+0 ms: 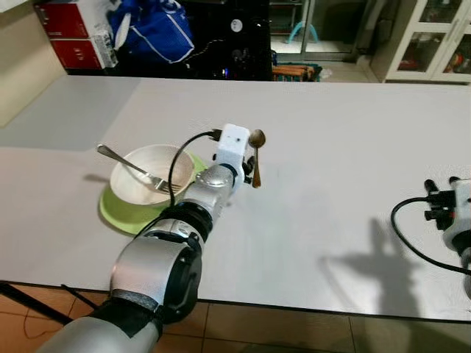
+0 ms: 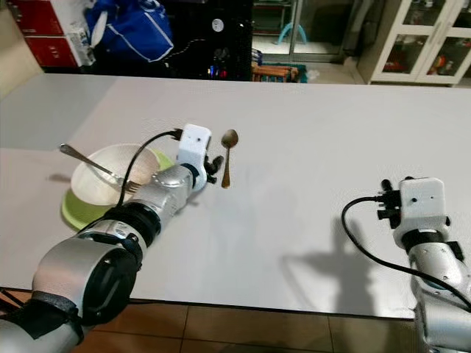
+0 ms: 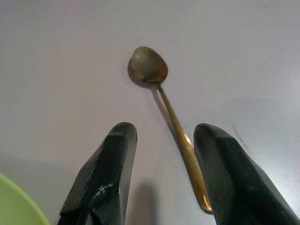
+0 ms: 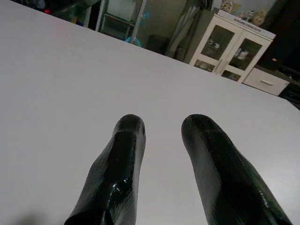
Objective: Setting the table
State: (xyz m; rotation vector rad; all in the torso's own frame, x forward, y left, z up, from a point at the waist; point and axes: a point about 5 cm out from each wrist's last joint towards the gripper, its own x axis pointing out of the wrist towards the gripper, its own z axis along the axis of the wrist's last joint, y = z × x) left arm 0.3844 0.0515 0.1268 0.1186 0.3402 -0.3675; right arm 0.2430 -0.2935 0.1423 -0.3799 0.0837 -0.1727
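Note:
A bronze spoon (image 1: 255,158) lies flat on the white table (image 1: 331,132), bowl end pointing away from me. My left gripper (image 3: 164,133) hovers low over its handle, open, with the handle (image 3: 185,150) between the fingers and close to one finger (image 3: 225,173). To the left sits a white bowl (image 1: 132,193) on a light green plate (image 1: 118,212), with a silver fork (image 1: 125,163) leaning in the bowl. My right gripper (image 4: 161,122) is open over bare table near the right front edge, nothing between its fingers.
Beyond the table's far edge are red boxes (image 1: 70,33) and a blue bag (image 1: 158,29) at the left, and a white glass-door cabinet (image 1: 434,40) at the right. Tiled floor (image 1: 294,331) shows below the near edge.

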